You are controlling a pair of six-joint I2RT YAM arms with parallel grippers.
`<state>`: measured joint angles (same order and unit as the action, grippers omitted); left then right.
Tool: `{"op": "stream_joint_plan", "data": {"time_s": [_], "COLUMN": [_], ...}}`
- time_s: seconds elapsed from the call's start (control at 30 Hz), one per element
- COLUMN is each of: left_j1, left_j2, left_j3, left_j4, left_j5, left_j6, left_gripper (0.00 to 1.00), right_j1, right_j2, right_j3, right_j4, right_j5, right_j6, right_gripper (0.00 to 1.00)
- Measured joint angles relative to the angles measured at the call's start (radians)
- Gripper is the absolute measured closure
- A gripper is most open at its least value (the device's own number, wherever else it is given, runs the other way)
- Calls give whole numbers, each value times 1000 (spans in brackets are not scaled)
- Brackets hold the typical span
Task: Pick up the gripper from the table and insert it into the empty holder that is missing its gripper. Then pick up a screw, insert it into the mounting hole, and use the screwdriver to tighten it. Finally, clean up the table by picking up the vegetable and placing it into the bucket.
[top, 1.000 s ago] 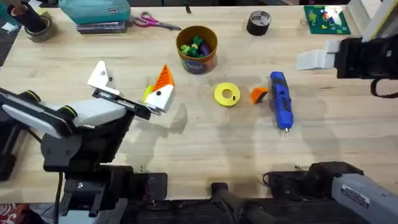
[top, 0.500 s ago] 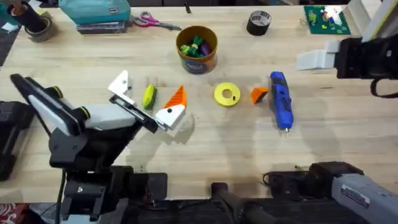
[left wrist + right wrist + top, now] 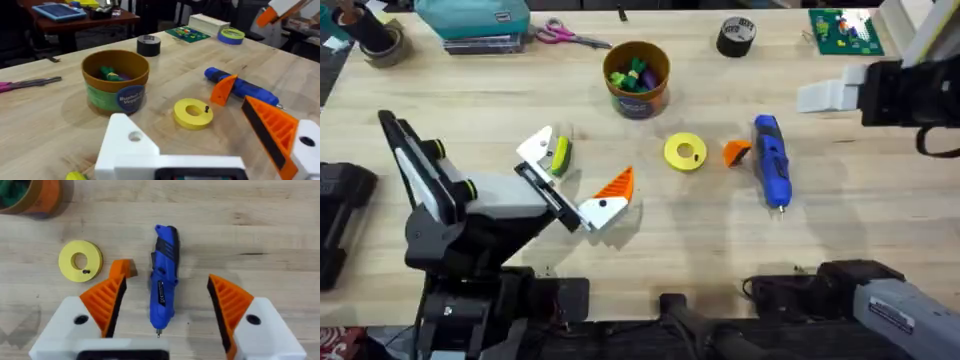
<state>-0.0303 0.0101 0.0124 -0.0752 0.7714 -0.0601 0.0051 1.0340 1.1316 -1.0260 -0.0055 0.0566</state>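
Observation:
My left gripper (image 3: 582, 160) stands open low over the table. One of its fingers is a bare white holder (image 3: 540, 147) (image 3: 127, 145); the other carries an orange ribbed pad (image 3: 617, 184) (image 3: 270, 127). The yellow-green vegetable (image 3: 560, 155) (image 3: 75, 175) lies on the table right beside the bare holder, outside the two fingers. The loose orange gripper (image 3: 736, 152) (image 3: 121, 268) lies against the blue screwdriver (image 3: 771, 160) (image 3: 164, 282). A small dark screw (image 3: 86, 272) sits on a yellow disc (image 3: 685, 152). My right gripper (image 3: 166, 280) hangs open high above the screwdriver. The brown-orange bucket (image 3: 637, 78) holds green and purple toys.
A black tape roll (image 3: 736, 36), scissors (image 3: 568, 37), a teal box (image 3: 470, 20) and a green board (image 3: 842, 30) line the far edge. Another tape roll (image 3: 380, 42) is at the far left.
My left arm has swung right and toward the near edge, its gripper turning. The vegetable, in the same spot as before, now lies beside the bare holder. The right arm is still.

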Motion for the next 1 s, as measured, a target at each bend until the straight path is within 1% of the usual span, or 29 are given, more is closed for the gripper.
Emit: {"op": "stream_joint_plan", "data": {"time_s": [0.13,0.33,0.5,0.77,1.0], "left_j1": [0,0,0,0,0], "left_j2": [0,0,0,0,0], "left_j3": [0,0,0,0,0], "left_j4": [-7,-20,-29,-34,-35], "left_j5": [55,172,234,276,284], "left_j6": [2,55,68,72,72], "left_gripper": [16,16,15,15,16], "right_j1": [0,0,0,0,0], "right_j2": [0,0,0,0,0], "right_j3": [0,0,0,0,0], "right_j4": [0,0,0,0,0], "right_j5": [0,0,0,0,0], "right_j6": [0,0,0,0,0], "right_gripper": [6,6,6,6,6]}}
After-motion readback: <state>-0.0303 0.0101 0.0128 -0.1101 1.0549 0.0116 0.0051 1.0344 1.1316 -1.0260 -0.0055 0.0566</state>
